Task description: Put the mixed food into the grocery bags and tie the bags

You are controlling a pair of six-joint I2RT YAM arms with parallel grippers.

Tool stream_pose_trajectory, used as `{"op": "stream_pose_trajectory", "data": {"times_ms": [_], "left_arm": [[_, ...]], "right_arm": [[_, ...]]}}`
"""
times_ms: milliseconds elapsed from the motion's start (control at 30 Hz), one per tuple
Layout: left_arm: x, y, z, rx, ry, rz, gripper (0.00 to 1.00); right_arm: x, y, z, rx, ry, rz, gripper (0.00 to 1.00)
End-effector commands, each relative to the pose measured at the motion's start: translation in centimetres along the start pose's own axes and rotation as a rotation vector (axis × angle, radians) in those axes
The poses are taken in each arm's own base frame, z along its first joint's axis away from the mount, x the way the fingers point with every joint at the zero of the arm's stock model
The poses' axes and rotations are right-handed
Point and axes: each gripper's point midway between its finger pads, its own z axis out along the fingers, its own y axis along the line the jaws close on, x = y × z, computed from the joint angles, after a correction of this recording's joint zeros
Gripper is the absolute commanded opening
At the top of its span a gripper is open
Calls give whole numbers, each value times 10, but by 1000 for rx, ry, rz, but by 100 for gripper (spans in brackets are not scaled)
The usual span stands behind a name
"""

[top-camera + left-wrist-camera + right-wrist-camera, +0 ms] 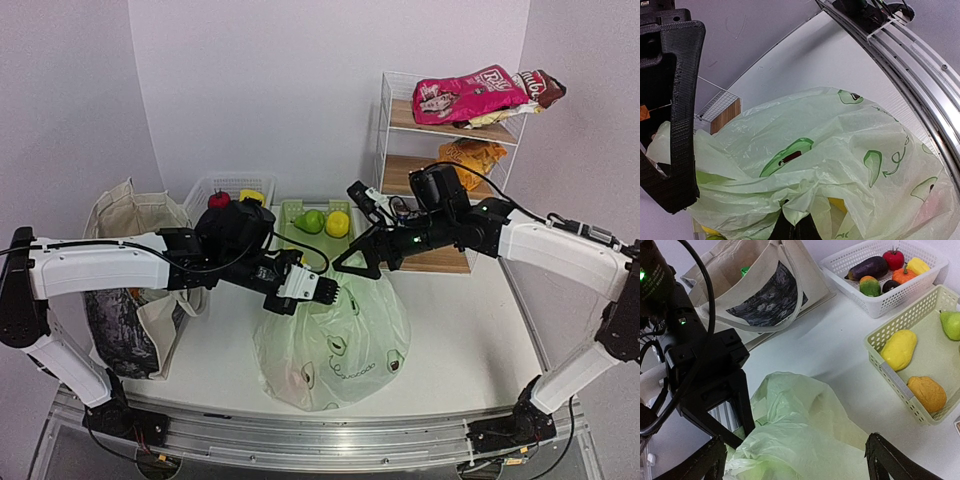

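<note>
Table point(470, 330): tote point(128, 222), plastic bag point(340, 345), white basket point(200, 186), green basket point(292, 213), rack point(402, 172).

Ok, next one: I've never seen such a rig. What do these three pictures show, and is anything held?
Two robot arms are bolted at the near edge of a white table. One picture looks down from above and behind them; the other two come from a camera on each wrist. The left gripper is shut, pinching the top of a pale-green plastic bag printed with avocados. The right gripper hangs open above the bag, holding nothing. A canvas tote stands at the left; behind are a white basket and a green basket of toy produce, and a wire shelf with snack packets.
</note>
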Motion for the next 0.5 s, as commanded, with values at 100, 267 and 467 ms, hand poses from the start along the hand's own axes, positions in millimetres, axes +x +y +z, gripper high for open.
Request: {"op": "stream_pose_trajectory", "data": {"times_ms": [100,267,467], "left_arm": [[-6,6,-8,-30,-20,37,0],[-6,5,-9,-34,-15,38,0],[-6,8,-9,-41,-19,45,0]], "right_arm": [[4,6,14,-79,78,-36,90],[11,1,16,-79,113,-37,85],[16,0,22,-106,143,-26,68]]}}
